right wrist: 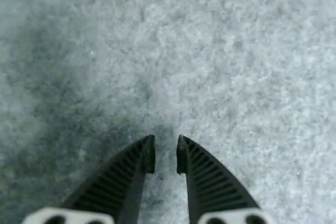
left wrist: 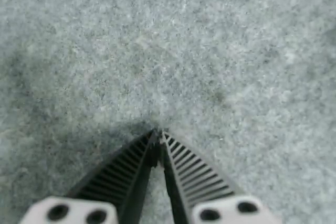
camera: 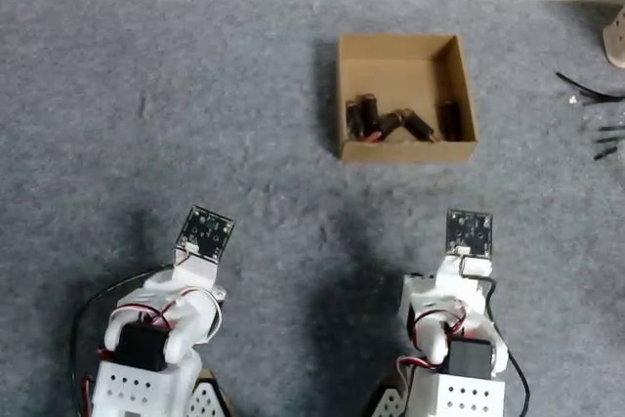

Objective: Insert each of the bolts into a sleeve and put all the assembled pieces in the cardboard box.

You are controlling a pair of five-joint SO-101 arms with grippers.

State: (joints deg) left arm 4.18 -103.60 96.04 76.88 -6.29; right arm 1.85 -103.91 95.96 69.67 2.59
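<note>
When the pieces are in the box, look before you move

Since several dark assembled pieces (camera: 391, 124) lie in the cardboard box (camera: 405, 151), at about 1 o'clock on the grey worktop (camera: 195, 95), the job looks done or nearly done. They lie along the near side of the box, and some lean on each other. I cannot tell from here if each bolt sits all the way in its sleeve.

The left hand (left wrist: 158, 135) is clenched, tips touching, with nothing in it. The right hand (right wrist: 165, 153) is released a little, with a small gap between its tips, and it grasps nothing too. Both hang low over the grey worktop. One arm (camera: 161, 329) sits at 7 o'clock and the other arm (camera: 454, 324) at 5 o'clock, both well apart from the box.

To do this step well, I think a slow check is best. Count the pieces in the box. If a hand goes there, do not bump the box walls. Some thin black strips (camera: 591, 97) lie at 3 o'clock. They do not look like bolts, so leave them alone.
</note>
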